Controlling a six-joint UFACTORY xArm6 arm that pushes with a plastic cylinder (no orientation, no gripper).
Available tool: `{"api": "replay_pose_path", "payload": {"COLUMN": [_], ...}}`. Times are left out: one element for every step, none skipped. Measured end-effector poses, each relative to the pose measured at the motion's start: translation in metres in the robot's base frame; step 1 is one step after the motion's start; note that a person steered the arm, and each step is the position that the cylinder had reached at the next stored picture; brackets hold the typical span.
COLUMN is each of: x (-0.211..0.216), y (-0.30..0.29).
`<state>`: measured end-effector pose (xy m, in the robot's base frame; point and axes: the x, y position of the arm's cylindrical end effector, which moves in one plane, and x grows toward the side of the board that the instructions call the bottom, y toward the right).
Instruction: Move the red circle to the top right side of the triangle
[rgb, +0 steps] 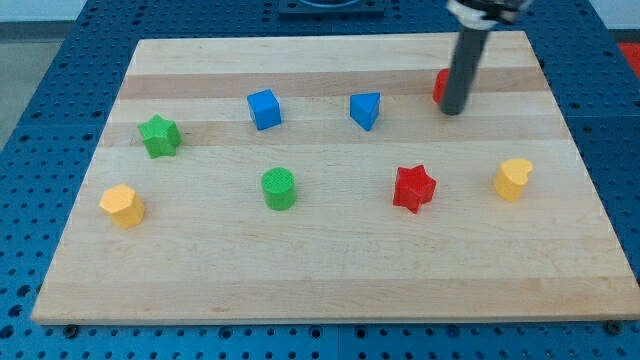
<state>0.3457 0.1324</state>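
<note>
The red circle (440, 86) sits near the view's top right, mostly hidden behind the rod; only its left edge shows. My tip (452, 111) rests against it on its right and lower side. The blue triangle (366, 109) lies to the left of the red circle, a short gap away and slightly lower in the view.
On the wooden board (330, 270) are also a blue cube (264, 109), a green star (159, 136), a green cylinder (279, 188), a red star (414, 189), a yellow block (122, 206) at the left and a yellow block (512, 179) at the right.
</note>
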Motion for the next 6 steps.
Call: {"api": "replay_pose_path", "payload": {"x": [-0.017,0.008,0.039,0.016,-0.018,-0.034], "y": [-0.03,-0.003,0.037,0.057,0.025,-0.026]}}
